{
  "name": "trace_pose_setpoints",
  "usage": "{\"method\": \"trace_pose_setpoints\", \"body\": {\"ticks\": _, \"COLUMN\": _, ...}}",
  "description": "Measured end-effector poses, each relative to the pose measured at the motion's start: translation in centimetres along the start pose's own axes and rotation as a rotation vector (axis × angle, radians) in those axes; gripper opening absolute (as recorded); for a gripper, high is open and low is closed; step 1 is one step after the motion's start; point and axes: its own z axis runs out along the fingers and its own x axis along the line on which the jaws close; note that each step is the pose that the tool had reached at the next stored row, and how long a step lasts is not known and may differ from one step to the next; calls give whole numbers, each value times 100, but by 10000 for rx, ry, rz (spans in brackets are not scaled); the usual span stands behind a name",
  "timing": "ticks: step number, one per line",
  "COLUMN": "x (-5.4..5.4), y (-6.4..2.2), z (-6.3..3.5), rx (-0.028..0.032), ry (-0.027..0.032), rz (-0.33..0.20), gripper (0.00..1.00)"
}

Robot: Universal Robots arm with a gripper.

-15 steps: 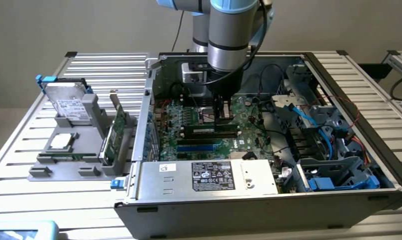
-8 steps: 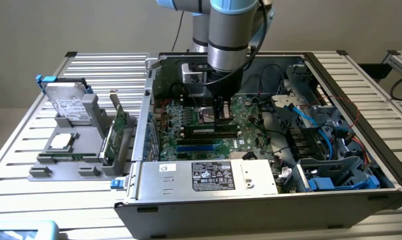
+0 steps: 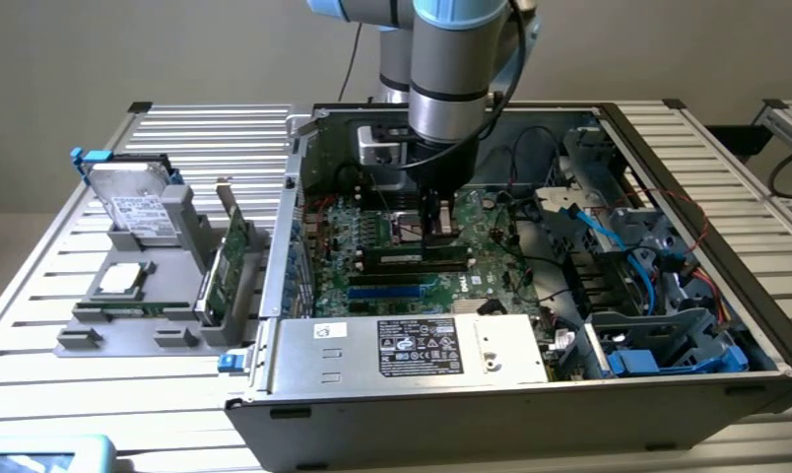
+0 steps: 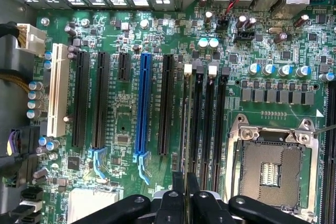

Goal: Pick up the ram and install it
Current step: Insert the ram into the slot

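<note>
- The ram (image 3: 416,258) is a long, thin, dark green stick with a small white label, standing on edge along the memory slots of the motherboard (image 3: 385,229).
- The black tool (image 3: 433,235) comes straight down on the ram's top edge, its fingers drawn narrow and pinching the stick. I cannot tell whether the ram is seated in its slot.
- In the wrist view the tool (image 4: 185,181) hangs over the black memory slots, which lie between a metal-framed processor socket (image 4: 270,169) and a row of long black slots with one blue slot (image 4: 143,103) and one white slot (image 4: 56,90).
- The open grey metal case (image 3: 501,419) holds the motherboard, a boxy labelled power supply (image 3: 416,347) and loose blue cables (image 3: 607,232).
- At the exterior view's left, a grey holder (image 3: 127,325) carries a hard drive (image 3: 140,207), a square chip (image 3: 123,279) and an upright green card (image 3: 231,261).
- Everything rests on a ribbed aluminium surface (image 3: 54,296) before a plain pale wall.
</note>
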Motion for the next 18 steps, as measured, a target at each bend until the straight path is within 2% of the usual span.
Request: {"method": "trace_pose_setpoints", "body": {"ticks": 18, "x": -2, "y": 13, "z": 13, "rx": 15, "ry": 0, "rz": 65, "gripper": 13}}
